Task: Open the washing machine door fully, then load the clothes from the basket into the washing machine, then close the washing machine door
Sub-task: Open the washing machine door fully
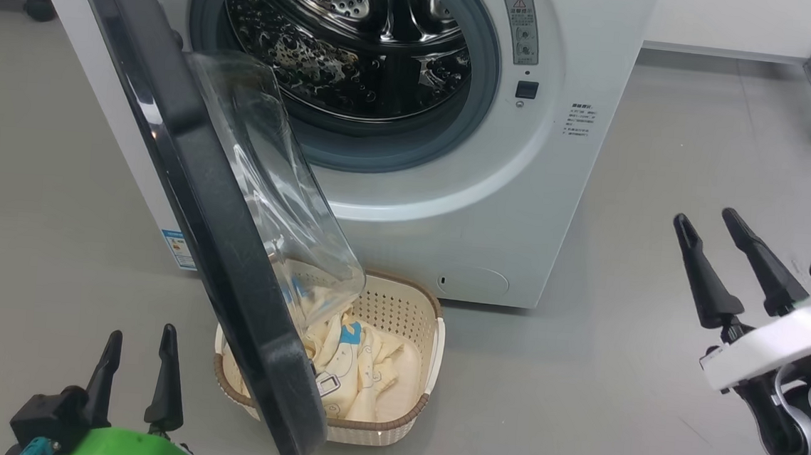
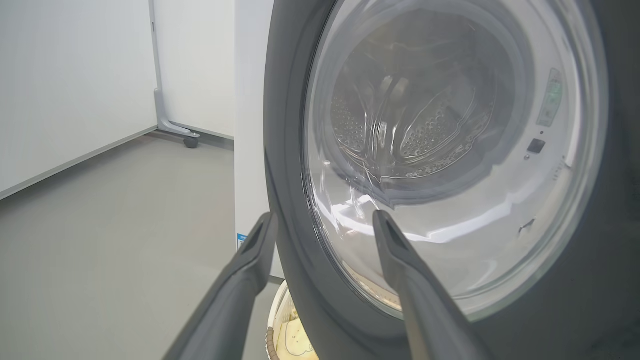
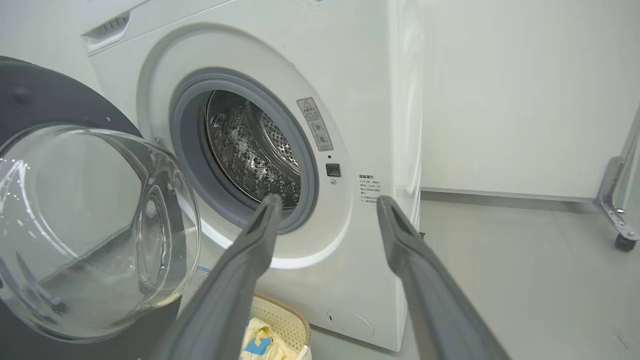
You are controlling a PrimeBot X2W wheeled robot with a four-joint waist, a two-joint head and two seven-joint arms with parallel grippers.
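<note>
Head view: the washing machine point(image 1: 449, 209) stands at the far side on the grey floor point(image 1: 616, 385), its steel drum point(image 1: 361, 39) exposed. The washing machine door point(image 1: 201, 192) is swung out on its left hinge and juts toward the near side, with its clear glass bowl facing right. Below it, on the floor just in front of the machine, sits the basket point(image 1: 433, 344), its left part hidden behind the door. The clothes point(image 1: 366, 375) lie piled inside it, cream with blue trim. The left gripper point(image 1: 142, 332) is at the near left, just left of the door's black rim, fingers spread apart and holding nothing. In the left wrist view the rim lies between those fingers; whether they touch it cannot be told. The right gripper point(image 1: 704, 216) hangs at the right, well apart from the machine, fingers spread and empty.
</note>
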